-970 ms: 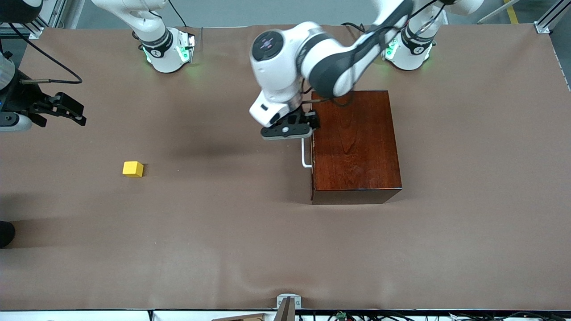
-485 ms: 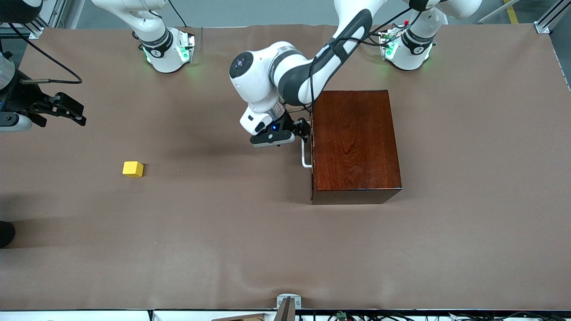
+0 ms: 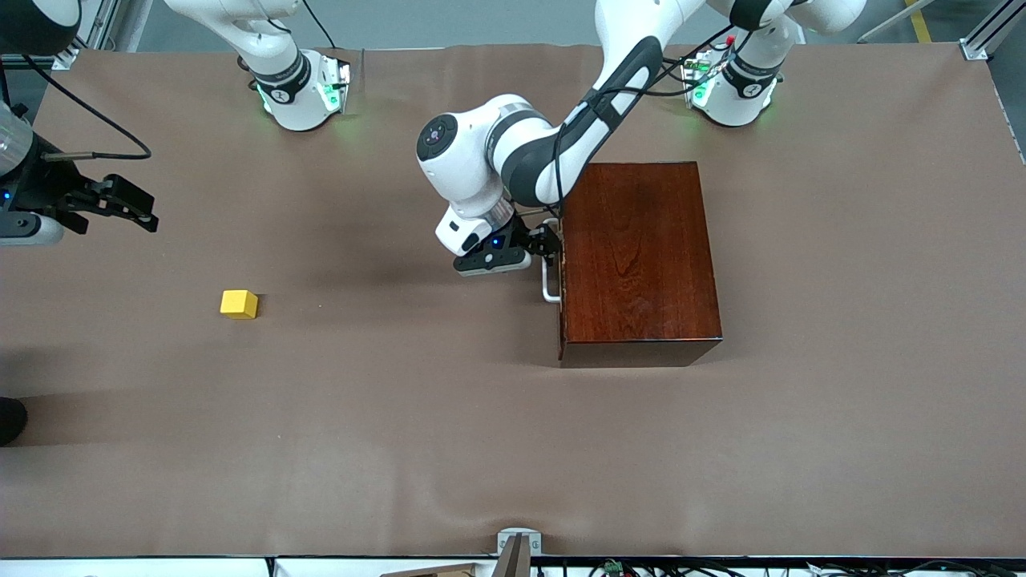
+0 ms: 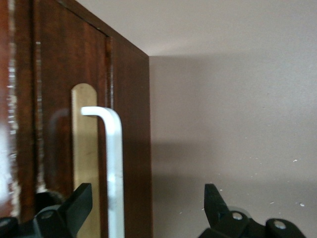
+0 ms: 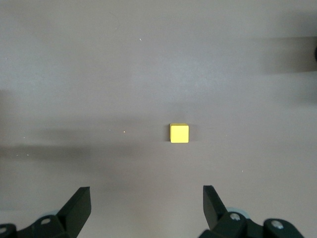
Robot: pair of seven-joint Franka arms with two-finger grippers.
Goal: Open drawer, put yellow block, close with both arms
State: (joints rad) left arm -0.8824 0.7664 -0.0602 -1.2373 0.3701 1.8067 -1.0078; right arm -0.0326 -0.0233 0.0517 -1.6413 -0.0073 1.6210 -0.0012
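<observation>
**A:** Report the position of the drawer unit.

**B:** The dark mahogany box [image 3: 639, 260] sits on the brown table [image 3: 449, 433], toward the left arm's end. The drawer [image 4: 59, 124] is fully closed, its front flush with the box. The white U-shaped handle [image 3: 549, 282] projects from that front, which faces the right arm's end of the table.

**A:** Left pincer status?

**B:** The left pincer [image 3: 539, 243] is at the drawer front, level with the handle. Its fingers are spread. In the left wrist view, the handle [image 4: 113, 163] stands between the two fingertips [image 4: 79, 203], closer to one of them; contact cannot be confirmed. The left arm's forearm crosses above the box corner nearest the right arm's base.

**A:** Right pincer?

**B:** The right pincer [image 3: 120, 202] hangs above the table at the right arm's end, spread wide and holding nothing. The right wrist view shows the yellow block [image 5: 179, 133] below it, lying ahead of the fingertips [image 5: 79, 208] and apart from them.

**A:** Location of the block?

**B:** The yellow block [image 3: 239, 304] rests flat on the table, well apart from the box, slightly nearer to the front camera than the handle. Bare table lies between block and drawer; nothing stands around the block.
</observation>
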